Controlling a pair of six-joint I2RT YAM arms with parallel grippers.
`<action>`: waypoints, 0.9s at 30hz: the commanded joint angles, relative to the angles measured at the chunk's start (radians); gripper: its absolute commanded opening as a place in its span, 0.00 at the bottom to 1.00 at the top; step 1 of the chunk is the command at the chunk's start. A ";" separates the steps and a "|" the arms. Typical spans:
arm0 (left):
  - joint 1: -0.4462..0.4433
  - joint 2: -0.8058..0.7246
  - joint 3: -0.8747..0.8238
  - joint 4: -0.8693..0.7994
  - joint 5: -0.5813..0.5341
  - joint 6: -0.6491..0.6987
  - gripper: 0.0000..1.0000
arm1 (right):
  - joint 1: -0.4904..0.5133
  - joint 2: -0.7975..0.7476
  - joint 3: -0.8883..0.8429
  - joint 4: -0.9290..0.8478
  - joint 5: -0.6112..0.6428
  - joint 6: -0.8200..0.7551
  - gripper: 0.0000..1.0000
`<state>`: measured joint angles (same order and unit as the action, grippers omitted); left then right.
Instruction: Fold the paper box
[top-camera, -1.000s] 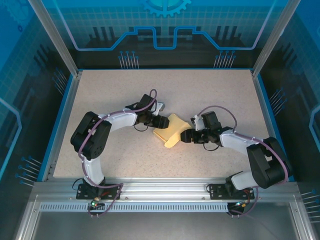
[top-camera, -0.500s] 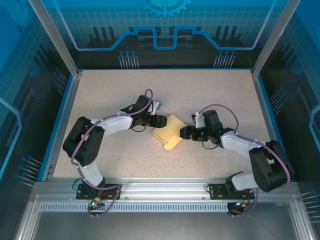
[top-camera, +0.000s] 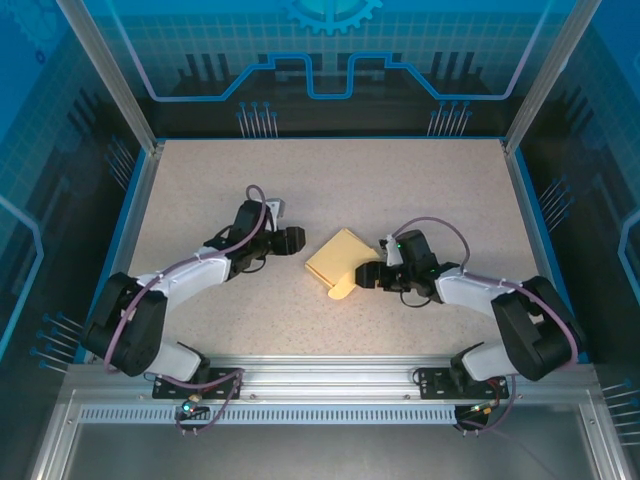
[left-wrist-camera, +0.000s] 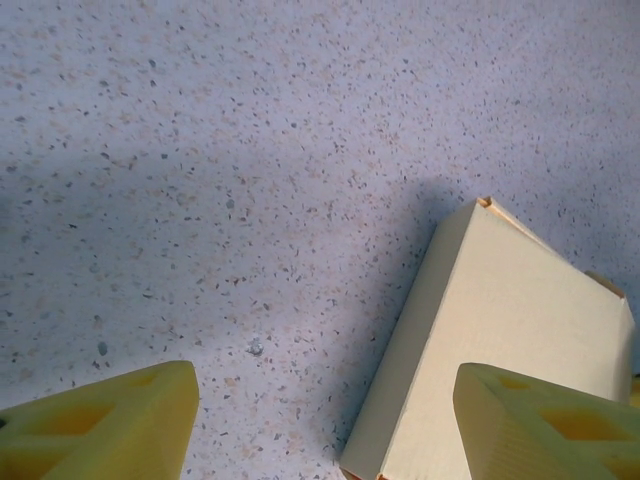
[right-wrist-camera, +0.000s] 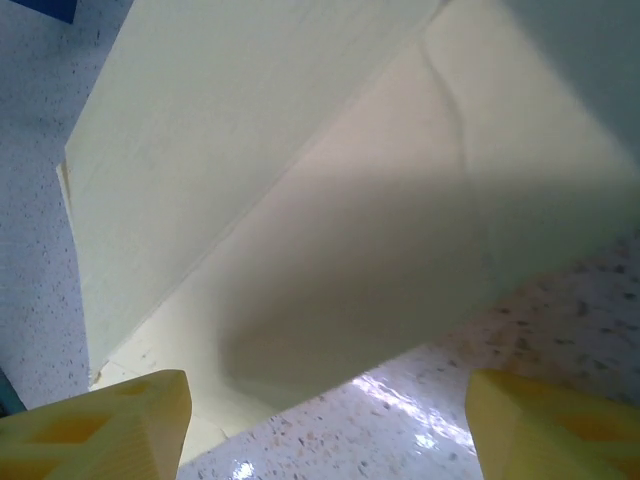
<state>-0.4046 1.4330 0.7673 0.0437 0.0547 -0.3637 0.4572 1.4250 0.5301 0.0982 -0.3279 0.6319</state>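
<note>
Box (top-camera: 338, 257) lies free. Left gripper (top-camera: 295, 238) wide, standing clear; right gripper (top-camera: 366, 273) wide at the flap (top-camera: 340, 290), seemingly to tuck it.

- The paper box (left-wrist-camera: 500, 330), ahead of the left hand (left-wrist-camera: 322, 430) and off to one side, runs out past the bottom edge of the left wrist view.
- That hand's fingers (left-wrist-camera: 545, 425) are cut off by the bottom edge, and one of them covers part of the box's near side.
- Close ahead of the right hand (right-wrist-camera: 325, 420), the box overruns the top and right edges of the right wrist view, so its far end is cut off.
- From above, whether the right hand (top-camera: 372, 275) touches the box is too small to tell.
</note>
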 joint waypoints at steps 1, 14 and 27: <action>0.011 -0.046 -0.029 0.024 -0.039 -0.008 0.70 | 0.019 0.012 0.017 0.111 -0.023 0.050 0.74; 0.073 -0.141 -0.123 0.060 -0.115 -0.035 0.70 | 0.036 -0.096 0.010 0.232 -0.019 0.138 0.60; 0.233 -0.099 -0.127 -0.006 -0.194 -0.034 0.73 | 0.061 -0.097 0.069 0.235 0.024 0.143 0.53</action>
<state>-0.1997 1.2987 0.6239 0.0689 -0.1276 -0.3882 0.5053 1.3319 0.5640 0.3084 -0.3199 0.7681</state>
